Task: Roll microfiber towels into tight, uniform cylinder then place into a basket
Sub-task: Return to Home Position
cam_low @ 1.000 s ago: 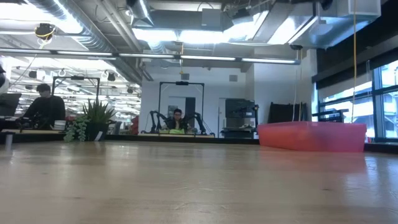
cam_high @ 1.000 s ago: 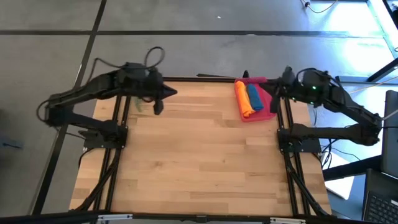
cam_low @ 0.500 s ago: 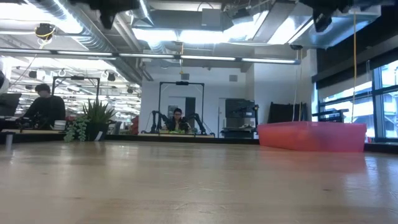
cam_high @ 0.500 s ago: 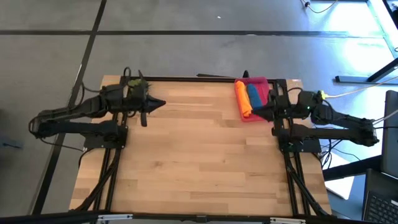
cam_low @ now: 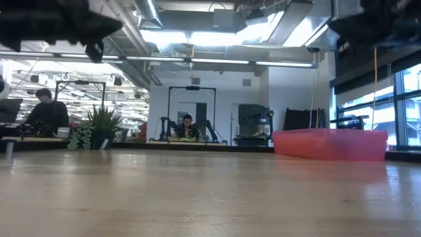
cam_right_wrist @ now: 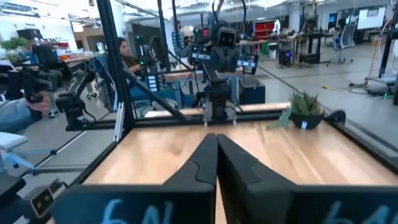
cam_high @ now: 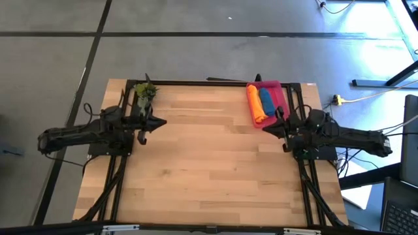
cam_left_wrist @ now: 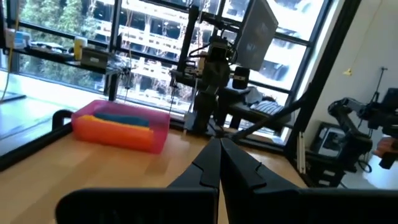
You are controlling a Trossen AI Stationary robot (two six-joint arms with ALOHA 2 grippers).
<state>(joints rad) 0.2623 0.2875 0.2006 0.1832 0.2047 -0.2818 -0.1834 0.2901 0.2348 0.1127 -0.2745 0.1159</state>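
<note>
Left gripper: fingers pressed together, nothing between them, hanging over the left edge of the table near the potted plant.
Right gripper: fingers likewise together and empty, just beside the near end of the basket.

Both arms are folded low over their own bases and point inward at each other. I read this as a parked pose, not a reach. Nothing loose lies on the wood, so I judge there is nothing left to grasp.

The orange towel and the blue towel lie rolled in the basket at the far right corner. They are side by side, lengthwise and touching, presumably packed so both fit.

Count:
- 2 arms
- 2 closed grippers
- 2 towels (1 orange, 1 blue)
- 1 basket
- 1 plant
</note>
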